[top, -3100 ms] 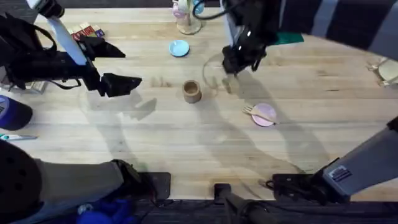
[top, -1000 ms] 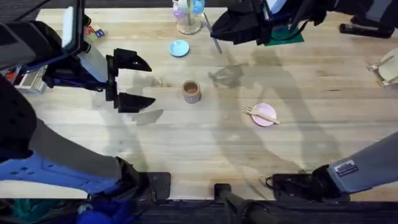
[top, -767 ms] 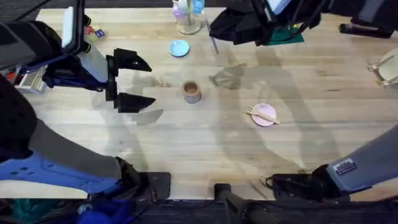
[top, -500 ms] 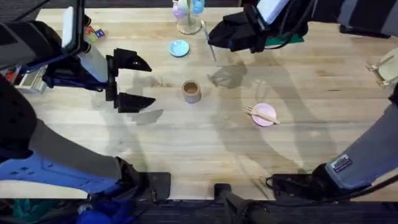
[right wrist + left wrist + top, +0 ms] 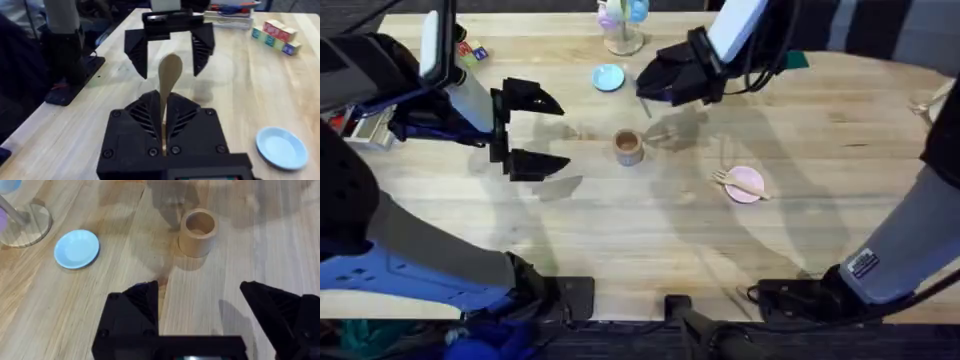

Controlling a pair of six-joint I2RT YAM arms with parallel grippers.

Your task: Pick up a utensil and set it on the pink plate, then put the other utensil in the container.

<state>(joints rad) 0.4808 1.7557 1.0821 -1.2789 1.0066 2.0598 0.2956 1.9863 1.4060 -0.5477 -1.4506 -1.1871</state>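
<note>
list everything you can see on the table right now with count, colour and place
small wooden fork: one, pale, lying across the pink plate
small round pink plate: one, pale pink, right of centre
wooden cylindrical cup: one, light brown, centre, upright
small round blue dish: one, light blue, behind the cup
coloured blocks: a few, mixed colours, far left
wooden spoon: one, pale, clamped in the right tool
left tool: one, black, open, left of the cup
right tool: one, black, above the cup's far side

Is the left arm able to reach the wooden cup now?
Probably yes. The left gripper is open and faces the wooden cup with only bare table between them.
</note>
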